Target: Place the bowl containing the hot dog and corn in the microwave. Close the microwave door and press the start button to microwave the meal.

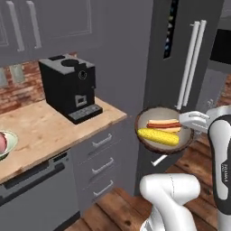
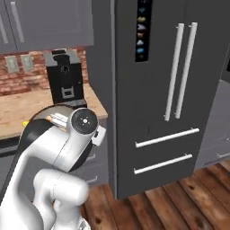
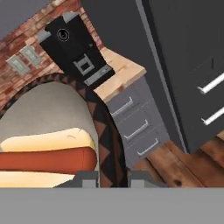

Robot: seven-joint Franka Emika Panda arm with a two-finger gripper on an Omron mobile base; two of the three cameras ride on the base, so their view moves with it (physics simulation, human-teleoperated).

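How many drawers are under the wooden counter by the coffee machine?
3, stacked beneath the counter's end: the top drawer, the middle drawer and the bottom drawer. More could be hidden outside the pictures.

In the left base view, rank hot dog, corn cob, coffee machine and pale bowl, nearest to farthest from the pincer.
1. Reddish-brown hot dog in tan bun, right beside the pincer.
2. Yellow corn cob, lower in the dark brown bowl.
3. Black coffee machine, on the wooden counter.
4. Pale green-white bowl, far left edge.
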